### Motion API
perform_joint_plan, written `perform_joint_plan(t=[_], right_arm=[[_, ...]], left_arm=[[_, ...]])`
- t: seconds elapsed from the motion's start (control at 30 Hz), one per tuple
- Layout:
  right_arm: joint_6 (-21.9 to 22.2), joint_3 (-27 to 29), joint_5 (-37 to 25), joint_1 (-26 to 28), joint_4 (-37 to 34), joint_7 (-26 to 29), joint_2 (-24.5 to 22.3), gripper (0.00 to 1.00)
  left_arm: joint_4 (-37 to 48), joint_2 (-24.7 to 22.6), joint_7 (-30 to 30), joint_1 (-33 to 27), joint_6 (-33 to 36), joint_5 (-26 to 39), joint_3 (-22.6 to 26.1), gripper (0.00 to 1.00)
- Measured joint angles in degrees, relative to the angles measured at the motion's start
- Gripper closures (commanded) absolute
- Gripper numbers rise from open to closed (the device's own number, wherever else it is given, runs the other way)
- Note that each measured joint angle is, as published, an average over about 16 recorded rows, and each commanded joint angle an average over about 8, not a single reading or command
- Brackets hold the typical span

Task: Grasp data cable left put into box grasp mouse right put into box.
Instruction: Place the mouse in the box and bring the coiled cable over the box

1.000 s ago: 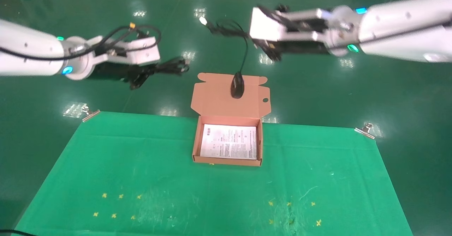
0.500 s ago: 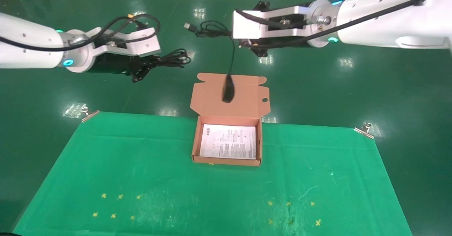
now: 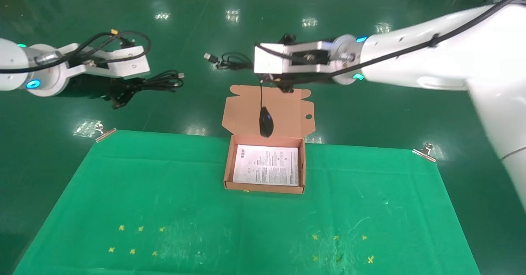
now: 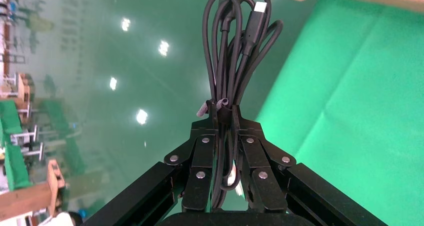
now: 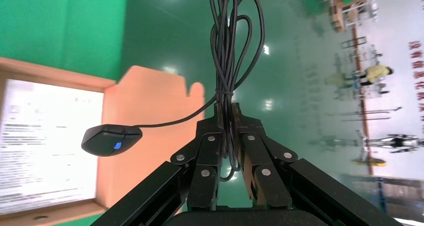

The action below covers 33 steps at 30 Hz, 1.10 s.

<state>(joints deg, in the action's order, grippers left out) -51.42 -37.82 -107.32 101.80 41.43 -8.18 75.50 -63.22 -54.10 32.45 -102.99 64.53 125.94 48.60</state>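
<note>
Two grippers are up in the air, each with its jaws clamped on a bundle of black wire. The left gripper (image 3: 123, 96) hangs out to the left, beyond the far edge of the green surface (image 3: 123, 184); its jaws are closed tight on the cable (image 3: 162, 82), pinching the bundle near one end, where a small tie wraps the loops. The rest of the cable (image 4: 235, 51) sticks straight out from the fingertips, its silver plug at the far end.

The right gripper (image 3: 279, 84) hovers above the far edge of the box's open lid. Its jaws are closed on the gathered cord (image 5: 227, 61) of the mouse (image 3: 266, 121), with the USB plug poking out toward the left. One strand of cord drops down from the jaws, and the mouse (image 5: 111, 139) dangles at its end, in front of the lid and just above the back wall of the box (image 3: 228, 164), touching nothing.

The box sits open at the far middle of the surface, holding only a white printed sheet (image 3: 267, 165).
</note>
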Motion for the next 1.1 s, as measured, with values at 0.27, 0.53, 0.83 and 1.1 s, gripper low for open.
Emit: perform_joint_plan(t=[0.27, 0.53, 0.83, 1.1], right_arm=[[1.2, -1.3, 1.0, -2.8, -1.4, 2.2, 1.3, 1.0], [2.7, -4.1, 1.2, -6.0, -2.9, 6.6, 1.7, 1.0], [4.0, -7.7, 1.2, -8.3, -5.1, 10.3, 1.9, 0.97], [4.0, -10.0, 1.7, -8.8, -5.8, 10.8, 2.0, 0.0]], left_arm=[[-3.9, 1.5, 3.6, 0.2, 2.9, 2.7, 0.7, 1.0], [-5.6, 1.9, 5.2, 0.5, 3.6, 3.7, 0.8, 1.0], [-6.0, 2.0, 5.5, 0.6, 3.7, 3.9, 0.8, 1.0], [-6.2, 2.0, 5.6, 0.6, 3.8, 3.9, 0.8, 1.0]])
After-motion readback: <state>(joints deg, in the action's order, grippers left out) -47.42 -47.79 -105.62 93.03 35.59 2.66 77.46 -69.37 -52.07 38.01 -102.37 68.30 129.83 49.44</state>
